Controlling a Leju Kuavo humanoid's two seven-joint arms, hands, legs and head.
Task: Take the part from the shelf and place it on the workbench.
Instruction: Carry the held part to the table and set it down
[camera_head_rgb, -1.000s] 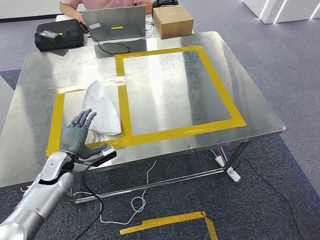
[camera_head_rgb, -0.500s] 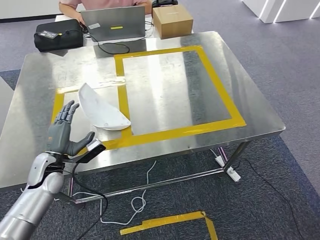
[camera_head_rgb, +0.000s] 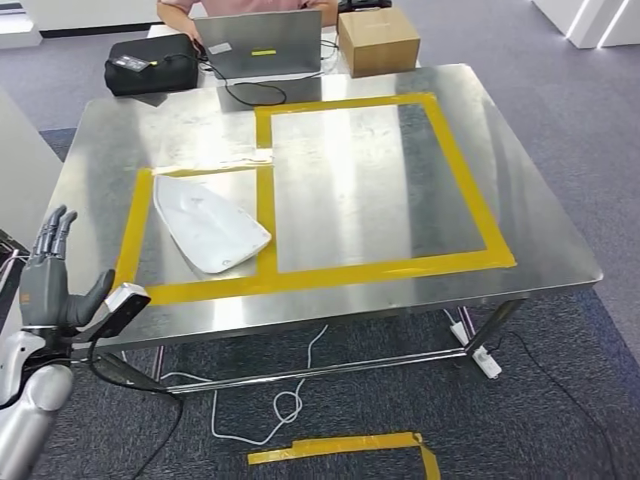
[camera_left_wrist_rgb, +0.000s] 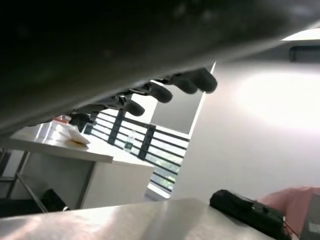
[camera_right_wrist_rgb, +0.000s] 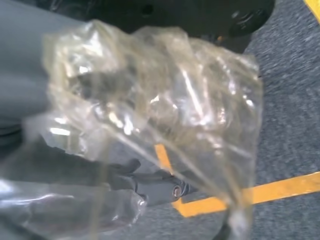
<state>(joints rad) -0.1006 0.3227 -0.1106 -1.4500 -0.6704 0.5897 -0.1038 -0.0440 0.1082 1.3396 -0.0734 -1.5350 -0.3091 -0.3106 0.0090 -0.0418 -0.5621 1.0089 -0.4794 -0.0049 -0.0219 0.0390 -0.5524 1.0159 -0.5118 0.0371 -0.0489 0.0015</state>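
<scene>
The white curved part (camera_head_rgb: 209, 225) lies flat on the steel workbench (camera_head_rgb: 362, 180), inside the smaller yellow-taped rectangle (camera_head_rgb: 219, 288) at its front left. My left hand (camera_head_rgb: 49, 285) hovers off the bench's front left corner, well clear of the part, fingers spread and holding nothing. In the left wrist view its dark fingers (camera_left_wrist_rgb: 170, 90) reach out straight above the bench top (camera_left_wrist_rgb: 113, 220). In the right wrist view a crumpled clear plastic bag (camera_right_wrist_rgb: 151, 100) covers my right hand, with dark fingers (camera_right_wrist_rgb: 151, 187) dimly seen beneath it; how they stand is unclear.
At the far edge sit a laptop (camera_head_rgb: 264, 45), a cardboard box (camera_head_rgb: 377, 40) and a black bag (camera_head_rgb: 151, 65), with a person (camera_head_rgb: 226, 6) behind them. Cables (camera_head_rgb: 279, 405) and yellow tape (camera_head_rgb: 347, 445) lie on the carpet under the bench. A white surface (camera_head_rgb: 19, 170) stands at left.
My left hand has let go of the part and drawn back to the left and toward me; the part has tipped down flat. The camera has turned left.
</scene>
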